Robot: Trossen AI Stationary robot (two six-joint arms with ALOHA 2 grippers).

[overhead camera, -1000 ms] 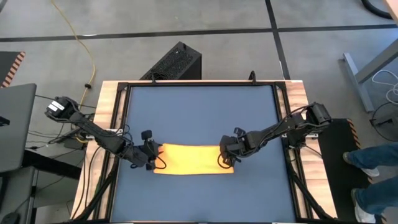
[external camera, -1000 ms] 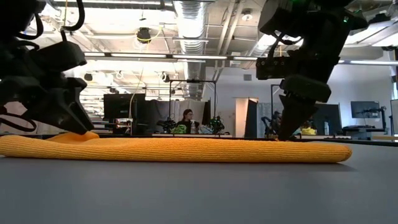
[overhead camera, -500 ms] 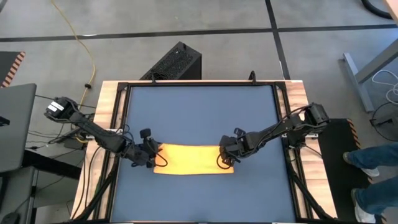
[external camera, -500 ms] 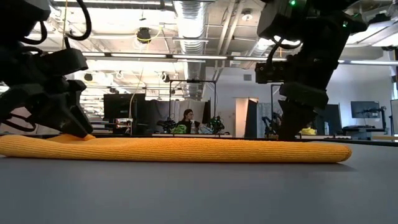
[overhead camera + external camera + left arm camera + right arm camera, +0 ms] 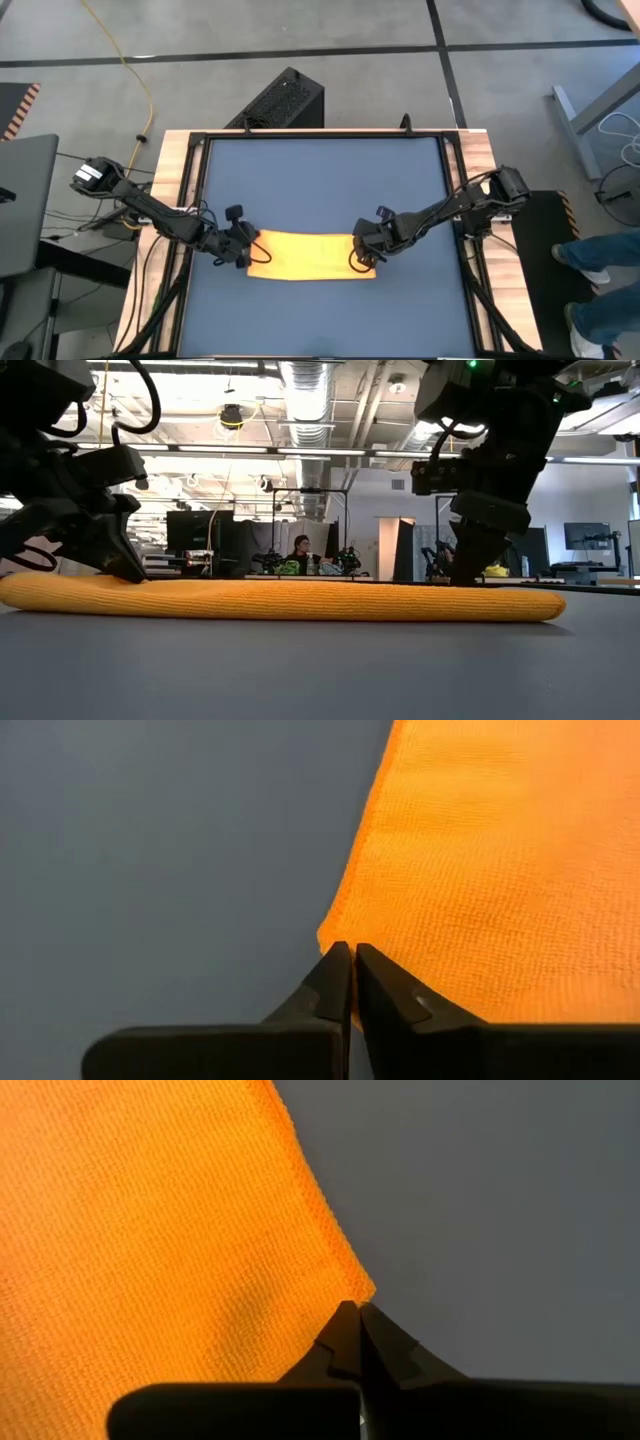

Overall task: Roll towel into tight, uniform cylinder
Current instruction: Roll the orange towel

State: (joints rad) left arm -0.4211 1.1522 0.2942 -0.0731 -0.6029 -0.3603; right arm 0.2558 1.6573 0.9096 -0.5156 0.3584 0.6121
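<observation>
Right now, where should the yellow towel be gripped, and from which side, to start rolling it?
Probably at its two back corners, from above. The towel lies flat as a long strip on the mat, so only edges give purchase. The left gripper and right gripper are shut at those corners.

A dark blue mat [image 5: 320,190] covers my wooden table [image 5: 173,160]. Behind it stands a black box [image 5: 278,100]. A yellow cable [image 5: 135,70] crosses the floor.

Two black jointed arms [image 5: 150,210], looped cables (thin, dark), tapered end effector fingers [image 5: 330,985]
</observation>
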